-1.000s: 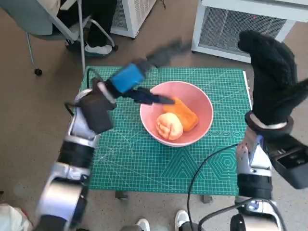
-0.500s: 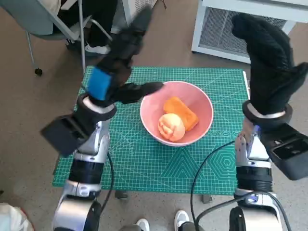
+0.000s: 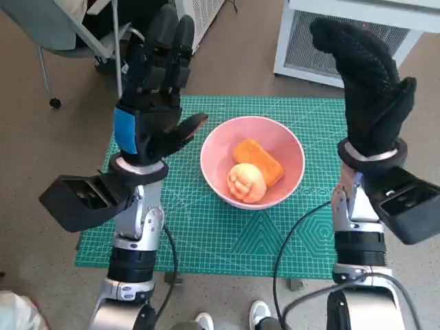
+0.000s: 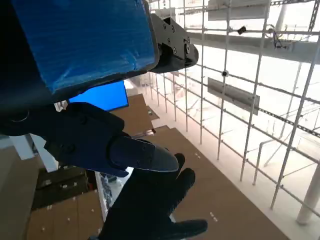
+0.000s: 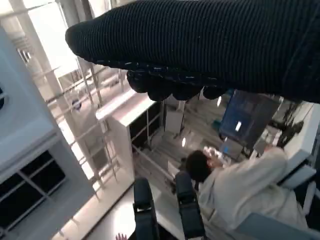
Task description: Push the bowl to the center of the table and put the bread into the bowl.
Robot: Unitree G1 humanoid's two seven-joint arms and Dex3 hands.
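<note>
Left hand: the left hand is raised above the table's left side, fingers spread and pointing upward, nothing in it. From where I stand it looks lifted clear of the work, not reaching for anything.

Right hand: the right hand, in its black glove, is held up over the table's right edge. It is empty, the fingers lying fairly straight and together. In the left wrist view it shows as a dark glove against the ceiling, so that camera points up, away from the table.

Bowl: the pink bowl sits on the green cutting mat, about in the middle of it and between the two arms. I judge the push to the centre done.

Bread: a pale round bun and an orange piece lie touching each other inside the bowl. Which one the task calls the bread I cannot say, but both are in.

Progress: with both hands high and free, my guess is the job is finished and the arms are parked.

Surroundings: a white grilled unit stands beyond the table, a chair to the far left. A person in a light top shows in the right wrist view.
</note>
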